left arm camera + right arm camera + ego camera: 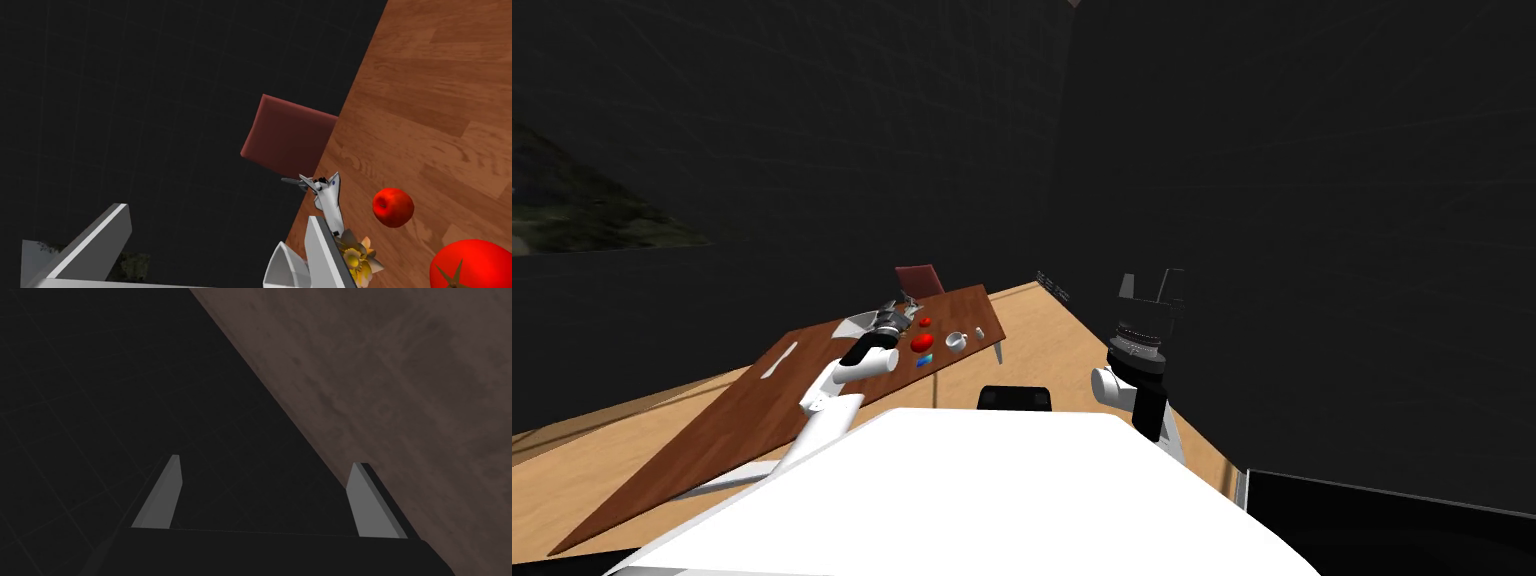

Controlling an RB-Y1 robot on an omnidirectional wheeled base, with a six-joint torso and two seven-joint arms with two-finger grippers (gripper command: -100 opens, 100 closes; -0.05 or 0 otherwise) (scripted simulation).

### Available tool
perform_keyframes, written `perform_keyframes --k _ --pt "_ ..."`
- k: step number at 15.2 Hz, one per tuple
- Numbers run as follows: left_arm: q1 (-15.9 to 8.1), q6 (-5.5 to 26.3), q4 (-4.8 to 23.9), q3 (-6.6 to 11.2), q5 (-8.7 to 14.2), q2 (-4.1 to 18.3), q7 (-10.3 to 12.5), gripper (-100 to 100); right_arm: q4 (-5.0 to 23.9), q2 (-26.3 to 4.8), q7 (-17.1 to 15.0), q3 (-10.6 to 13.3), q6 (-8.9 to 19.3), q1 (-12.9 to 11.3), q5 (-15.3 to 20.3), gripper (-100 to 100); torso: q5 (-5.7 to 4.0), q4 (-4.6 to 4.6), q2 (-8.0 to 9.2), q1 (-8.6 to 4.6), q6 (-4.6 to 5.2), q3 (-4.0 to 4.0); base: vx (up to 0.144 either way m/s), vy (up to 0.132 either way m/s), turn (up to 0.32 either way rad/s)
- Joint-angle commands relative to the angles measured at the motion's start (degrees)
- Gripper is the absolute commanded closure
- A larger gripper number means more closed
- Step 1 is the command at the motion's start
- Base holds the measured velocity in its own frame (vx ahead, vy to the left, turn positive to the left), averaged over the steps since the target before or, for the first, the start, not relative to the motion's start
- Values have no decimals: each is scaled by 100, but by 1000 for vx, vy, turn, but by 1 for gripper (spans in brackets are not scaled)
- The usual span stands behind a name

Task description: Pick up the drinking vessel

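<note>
Left gripper point(216, 214) over table's point(742, 420) far edge, fingers spread wide, holding nothing. Toy shuttle point(327, 197) just beside one finger. Big tomato point(921, 343) further right. White cup point(956, 341), probably handled, near table's right end, apart from gripper. Right gripper point(1150, 283) raised off table's right end, fingers apart.

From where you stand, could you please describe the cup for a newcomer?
Find the long wooden table. Toward its far end, right of the large red tomato, sits the cup. It is white and open-topped, unlike its red neighbours.
</note>
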Motion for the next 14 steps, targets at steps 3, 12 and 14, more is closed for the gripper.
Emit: perform_keyframes --k 3,12,14 --pt "-164 360 388 159 36 -2 143 -100 0 0 0 0 0 -1 0 0 1 0 -1 2 3 0 3 32 -151" --pt "-583 1190 1385 575 168 38 540 -100 0 0 0 0 0 -1 0 0 0 0 -3 -1 4 -1 4 34 -159" --pt "-719 1461 1649 712 211 43 670 -100 0 0 0 0 0 -1 0 0 0 0 -2 -1 4 -1 0 37 -176"
